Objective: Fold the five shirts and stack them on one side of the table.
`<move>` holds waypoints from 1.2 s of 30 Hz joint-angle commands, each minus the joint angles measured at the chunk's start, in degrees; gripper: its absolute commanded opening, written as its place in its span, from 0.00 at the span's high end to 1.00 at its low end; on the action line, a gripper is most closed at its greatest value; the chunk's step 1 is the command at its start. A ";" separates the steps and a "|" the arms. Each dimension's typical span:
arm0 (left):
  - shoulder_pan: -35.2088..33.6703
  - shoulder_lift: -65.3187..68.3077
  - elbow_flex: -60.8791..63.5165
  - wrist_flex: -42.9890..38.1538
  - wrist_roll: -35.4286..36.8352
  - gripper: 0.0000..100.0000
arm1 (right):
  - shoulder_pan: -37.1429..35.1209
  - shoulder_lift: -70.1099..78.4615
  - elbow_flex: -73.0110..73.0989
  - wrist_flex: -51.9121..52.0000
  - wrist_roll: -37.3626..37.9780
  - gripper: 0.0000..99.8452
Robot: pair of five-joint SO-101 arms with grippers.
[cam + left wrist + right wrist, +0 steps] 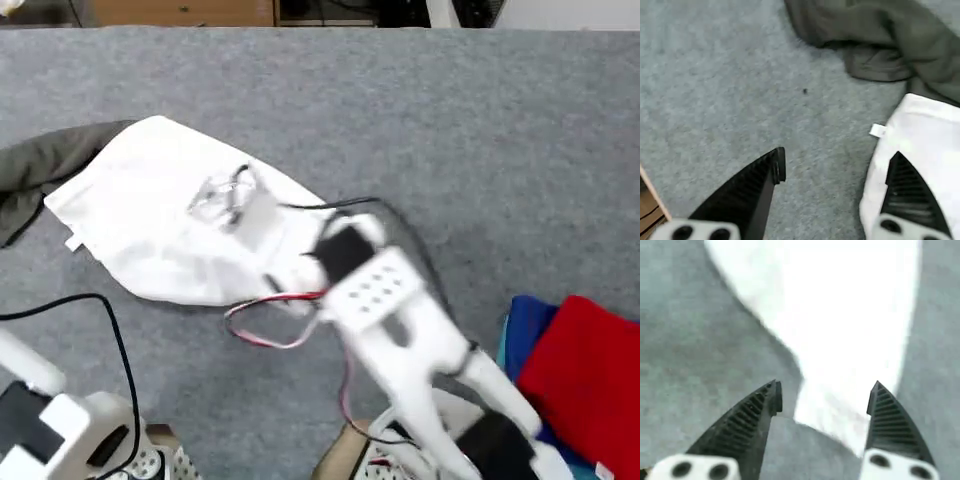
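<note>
1. The worktop (450, 120) is covered in a grey, felt-like surface
2. The white shirt (150, 215) lies spread out left of centre in the high view. Its far-left edge touches the dark olive shirt (40, 165), which is crumpled at the left edge of the worktop, and the white fabric appears to lie on top
3. The red shirt (585, 365) lies folded at the near right corner. It rests on the blue shirt (527, 318), well apart from the white shirt
4. The right arm (400, 320) extends from the near edge over the white shirt. The right gripper (826, 387) has its jaws spread wide and holds nothing. It is above an edge of the white shirt (840, 315), with fabric and grey surface both between the jaws
5. The left gripper (839, 155) also has its jaws spread wide and holds nothing. It is above bare worktop (715, 75) beside a corner of the white shirt (930, 135), next to the small label (878, 131). The dark olive shirt (880, 35) lies just beyond
6. Red and white wires (270, 325) loop in the air from the right arm, and a black cable (95, 300) curves at the near left
</note>
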 commanded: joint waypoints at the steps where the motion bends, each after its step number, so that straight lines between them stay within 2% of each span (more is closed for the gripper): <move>1: -3.52 -4.00 2.64 0.35 -1.49 0.68 | -4.88 7.43 0.22 -6.86 -2.99 0.72; 6: -5.19 -6.37 5.98 0.26 -1.49 0.68 | -7.96 19.47 0.13 -16.53 -3.60 0.72; 9: -4.84 -6.73 7.03 0.26 -1.49 0.68 | -6.99 27.12 -1.98 -20.57 -3.60 0.72; 12: -4.75 -6.73 6.95 0.26 -1.49 0.68 | -4.18 34.24 -7.96 -20.40 -4.31 0.72; 15: -4.75 -6.73 7.03 -0.35 -1.49 0.68 | -0.40 39.78 -15.34 -18.81 -8.09 0.79; 19: -4.75 -6.20 7.03 -1.32 -1.49 0.68 | 3.65 46.46 -25.89 -15.65 -8.44 1.00; 22: -4.13 -6.11 7.03 -1.32 -1.41 0.68 | 6.90 51.12 -33.19 -12.75 -8.70 0.97; 25: -2.11 -6.11 7.74 -1.49 -1.32 0.68 | 10.68 55.08 -40.92 -11.16 -8.70 1.00; 36: 11.25 -6.73 24.26 -15.03 -0.97 0.68 | 29.67 76.18 -75.47 -12.04 -8.35 0.99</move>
